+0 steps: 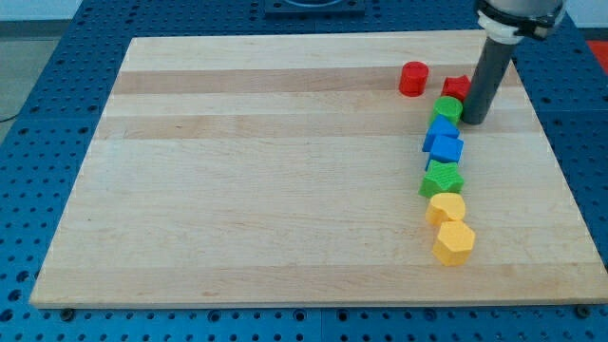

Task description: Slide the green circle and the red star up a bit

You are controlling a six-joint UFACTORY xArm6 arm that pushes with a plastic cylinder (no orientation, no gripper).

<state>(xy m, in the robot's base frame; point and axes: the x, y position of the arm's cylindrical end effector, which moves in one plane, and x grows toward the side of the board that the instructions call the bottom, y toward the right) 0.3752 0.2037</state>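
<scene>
The green circle (447, 109) sits at the view's upper right on the wooden board (266, 180). The red star (457, 88) lies just above it, partly hidden by my rod. My tip (474, 121) rests on the board right beside the green circle's right edge and just below the red star. A red cylinder (413, 79) stands to the left of the red star.
Below the green circle runs a column of touching blocks: two blue blocks (441, 133) (446, 149), a green star (442, 180), a yellow block (446, 208) and a yellow hexagon (454, 243). The board's right edge is close by.
</scene>
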